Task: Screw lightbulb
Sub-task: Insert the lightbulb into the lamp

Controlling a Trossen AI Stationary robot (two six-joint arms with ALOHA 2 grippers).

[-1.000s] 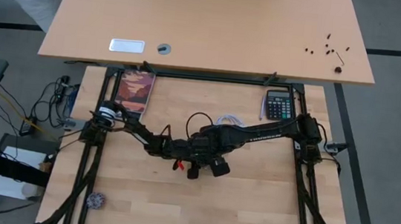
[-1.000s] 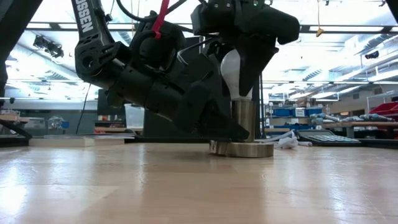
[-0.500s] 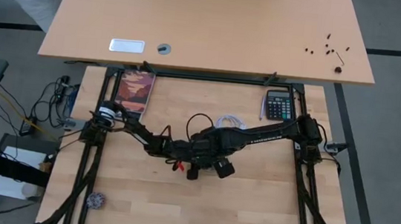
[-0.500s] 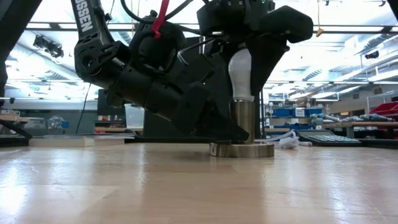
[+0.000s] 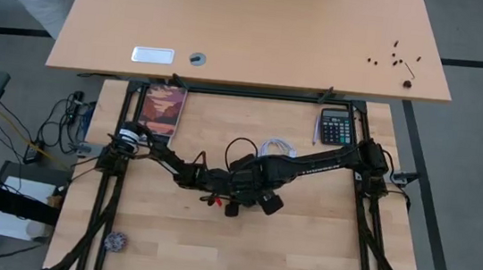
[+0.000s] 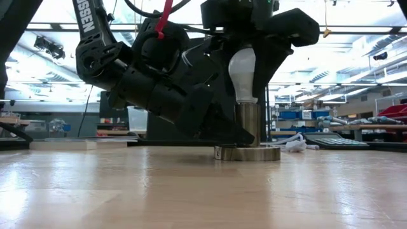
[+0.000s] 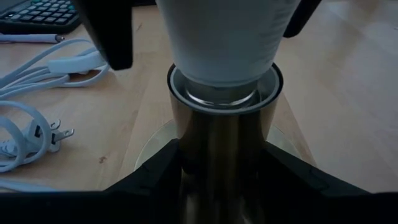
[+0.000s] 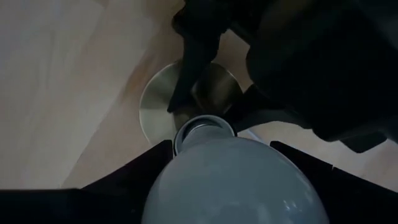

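The white lightbulb (image 6: pixel 242 71) stands upright, its narrow base in the mouth of a silvery socket (image 6: pixel 249 124) whose round foot (image 6: pixel 247 153) rests on the wooden table. My right gripper (image 6: pixel 249 48) comes down over the lightbulb (image 8: pixel 230 180) and is shut on it. My left gripper (image 7: pixel 224 183) reaches in low from the table's left and is shut on the socket's stem (image 7: pixel 224 143). In the high view the two grippers meet near the table's middle (image 5: pixel 240 189), and the arms hide the lightbulb and socket there. My left gripper pinches the socket's upright metal stem (image 7: pixel 186 155) between its two fingers (image 7: pixel 155 177), low down near the foot. The fingers come in nearly level, slanting slightly down, and lie across the stem. The socket stands upright, its foot flat on the table. My right gripper pinches the lightbulb's wide rounded part (image 8: pixel 180 177) between its two fingers (image 8: pixel 134 171), from above, pointing down. The lightbulb stands upright below the fingers, its base in the socket's mouth (image 7: pixel 224 93).
A white cord with a plug (image 7: pixel 37 118) lies beyond the socket, toward the far edge (image 5: pixel 276 145). A calculator (image 5: pixel 336 125) sits at the far right and a book (image 5: pixel 164 112) at the far left. A small round object (image 5: pixel 116 241) lies near the front left corner.
My right gripper has rolled about its own downward line while staying above the socket, shut on the lightbulb; its wrist housing has swung round in the high view. The lightbulb, a little tilted before, now stands upright in the socket.
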